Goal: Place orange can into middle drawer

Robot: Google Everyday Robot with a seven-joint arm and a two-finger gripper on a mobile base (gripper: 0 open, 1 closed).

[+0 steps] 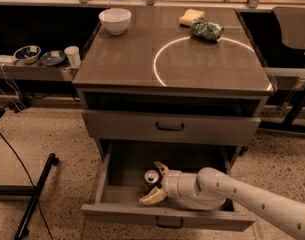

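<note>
The middle drawer (123,211) is pulled open in the grey cabinet. The orange can (152,176) stands upright inside it, near the middle, its silver top facing up. My gripper (155,183) reaches into the drawer from the right on a white arm. Its fingers are spread on either side of the can, one behind it and one (151,198) in front, with a gap to the can. The can's lower body is partly hidden by the gripper.
The drawer above (169,127) is closed. On the cabinet top are a green can (206,29) lying on its side, a yellow sponge (191,17) and a white bowl (115,20). A side shelf at the left holds bowls and a cup (72,55). A black stand (36,196) lies on the floor at the left.
</note>
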